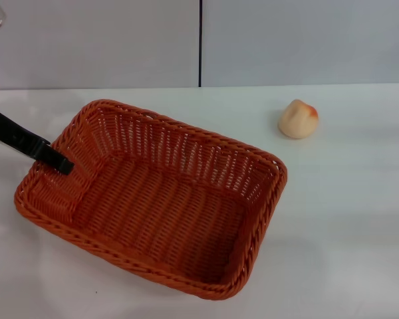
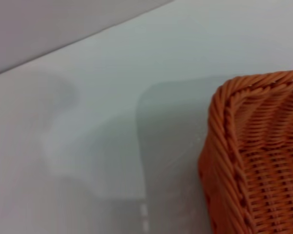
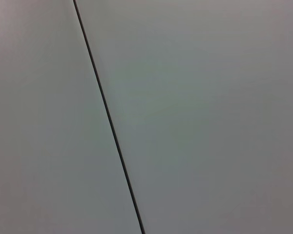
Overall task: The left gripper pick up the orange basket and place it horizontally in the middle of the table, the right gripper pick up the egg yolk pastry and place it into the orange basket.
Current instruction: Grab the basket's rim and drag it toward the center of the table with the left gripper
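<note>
The orange basket (image 1: 153, 199) lies skewed on the white table (image 1: 346, 219), left of centre, its long side running from back left to front right. My left gripper (image 1: 56, 161) reaches in from the left on a black arm and is closing on the braided rim of the basket's left short wall. One black finger shows inside that wall. The left wrist view shows a corner of the basket (image 2: 256, 161) beside a shadow on the table. The egg yolk pastry (image 1: 298, 119) sits alone at the back right, well apart from the basket. My right gripper is out of view.
A grey panelled wall (image 1: 286, 40) with a dark vertical seam (image 1: 200, 43) backs the table; the right wrist view shows only that wall (image 3: 195, 117) and seam. Bare tabletop lies right of the basket and in front of the pastry.
</note>
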